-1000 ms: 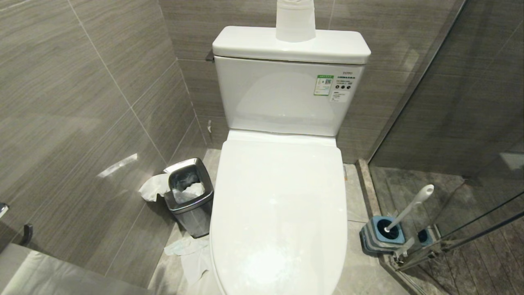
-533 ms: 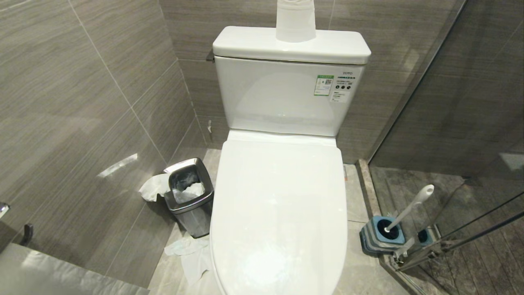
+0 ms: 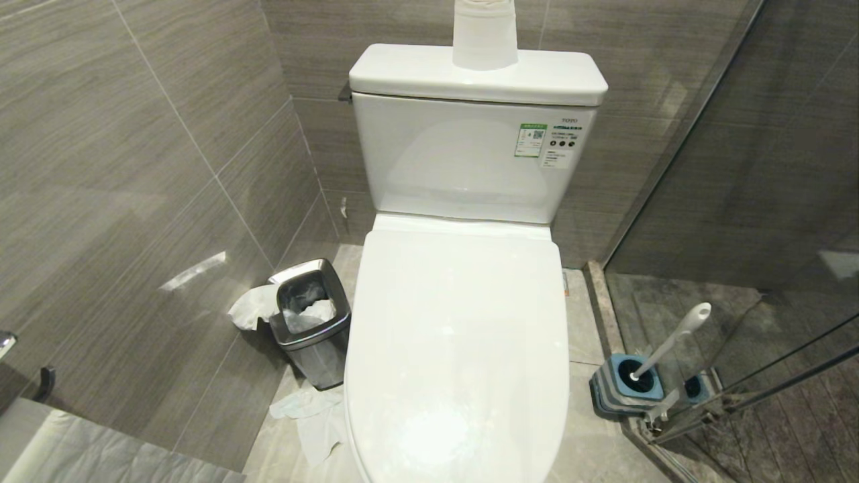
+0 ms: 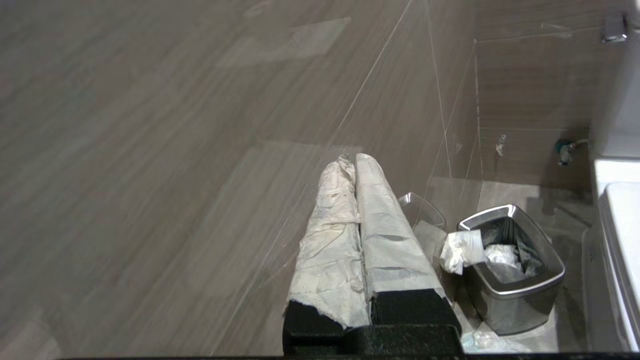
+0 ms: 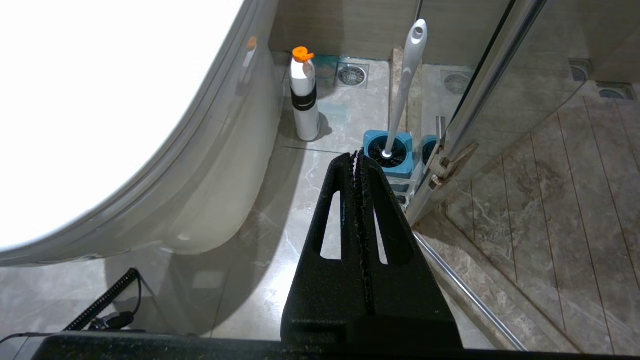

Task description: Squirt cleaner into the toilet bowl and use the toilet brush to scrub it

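Observation:
The toilet (image 3: 456, 349) stands in the middle with its white lid down, so the toilet bowl is hidden. The toilet brush (image 3: 674, 335) leans in its blue-and-grey holder (image 3: 624, 386) on the floor to the right, by the glass door. In the right wrist view the brush handle (image 5: 402, 90) rises from the holder (image 5: 395, 160), and a white cleaner bottle (image 5: 305, 100) with an orange cap stands beside the toilet's base. My right gripper (image 5: 356, 154) is shut and empty, high over the floor short of the holder. My left gripper (image 4: 352, 159), wrapped in white, is shut and empty, pointing at the wall near the bin.
A steel bin (image 3: 312, 322) with tissue in it stands left of the toilet, with crumpled paper (image 3: 312, 416) on the floor before it. A paper roll (image 3: 484, 33) sits on the tank. The glass shower door (image 3: 772, 201) closes off the right side. Tiled walls stand left and behind.
The head view is almost unchanged. Only the pale wrapped shape in its lower left corner has shifted a little.

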